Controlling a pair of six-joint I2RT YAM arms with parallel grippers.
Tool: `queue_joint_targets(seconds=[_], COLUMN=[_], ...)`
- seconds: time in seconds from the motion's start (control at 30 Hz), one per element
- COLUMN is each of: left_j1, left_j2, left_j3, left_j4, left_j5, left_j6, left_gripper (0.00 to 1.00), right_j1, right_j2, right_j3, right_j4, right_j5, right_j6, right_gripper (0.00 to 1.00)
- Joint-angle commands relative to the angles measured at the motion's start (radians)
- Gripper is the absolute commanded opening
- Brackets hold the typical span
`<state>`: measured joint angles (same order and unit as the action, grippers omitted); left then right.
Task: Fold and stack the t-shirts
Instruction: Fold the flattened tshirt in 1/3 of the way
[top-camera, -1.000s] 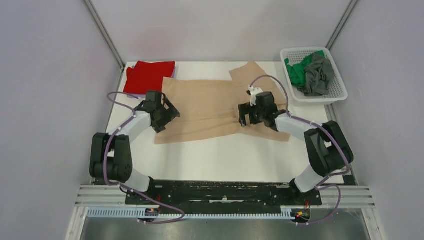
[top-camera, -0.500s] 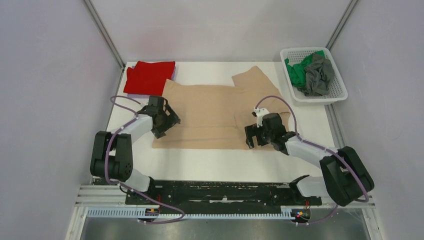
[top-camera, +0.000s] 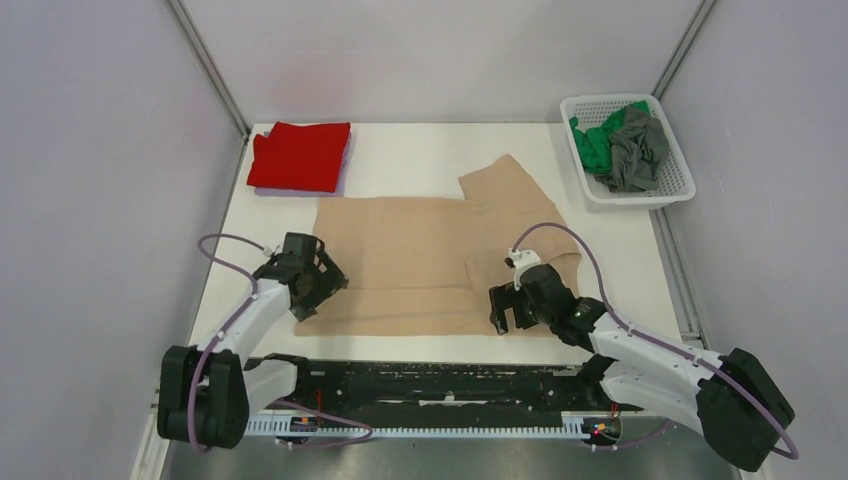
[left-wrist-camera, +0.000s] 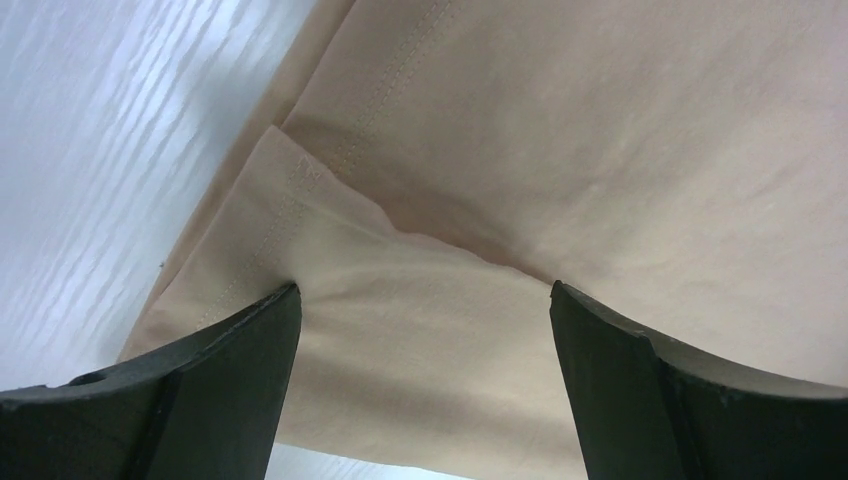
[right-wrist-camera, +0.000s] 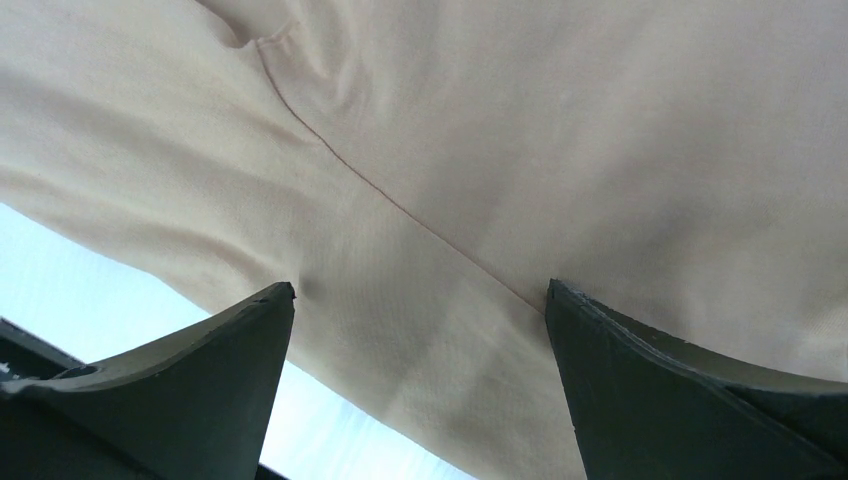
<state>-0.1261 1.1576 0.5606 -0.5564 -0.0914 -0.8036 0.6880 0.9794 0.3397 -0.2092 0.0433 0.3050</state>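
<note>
The large beige t-shirt (top-camera: 420, 260) lies spread flat across the middle of the table, one sleeve pointing to the far right. My left gripper (top-camera: 318, 283) is open over its near left corner; the left wrist view shows the hem (left-wrist-camera: 330, 170) folded over between the spread fingers (left-wrist-camera: 424, 290). My right gripper (top-camera: 505, 308) is open over the near right part, fingers apart (right-wrist-camera: 420, 290) on the cloth by a seam (right-wrist-camera: 400, 200). A folded red t-shirt (top-camera: 298, 155) lies at the far left. Green (top-camera: 592, 145) and grey (top-camera: 636, 150) t-shirts sit crumpled in the basket.
A white mesh basket (top-camera: 668, 190) stands at the far right corner. The black rail of the arm bases (top-camera: 440, 375) runs along the near edge, just below the beige shirt's near hem. White table (top-camera: 420, 140) shows between the shirts.
Both grippers have moved toward the near edge, and the beige shirt has slid with them away from the red shirt. Its near hem now lies close to the rail.
</note>
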Motion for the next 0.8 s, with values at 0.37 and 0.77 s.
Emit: queue_joint_targets(seconds=[0.37, 0.77], left_j1=[-0.002, -0.001], left_j2=[-0.250, -0.309], left_j3=[-0.109, -0.043], left_j4=[-0.151, -0.190], left_j5=[-0.078, -0.143], left_j6=[-0.098, -0.102], left_gripper=[1.00, 1.00], right_j1=[0.355, 0.362], right_j2=[-0.061, -0.016], right_j3=[0.017, 0.241], right_j4=[-0.362, -0.348], right_j5=[0.111, 0.296], right_j6=[0.347, 0.218], right_gripper=[0.98, 0.98])
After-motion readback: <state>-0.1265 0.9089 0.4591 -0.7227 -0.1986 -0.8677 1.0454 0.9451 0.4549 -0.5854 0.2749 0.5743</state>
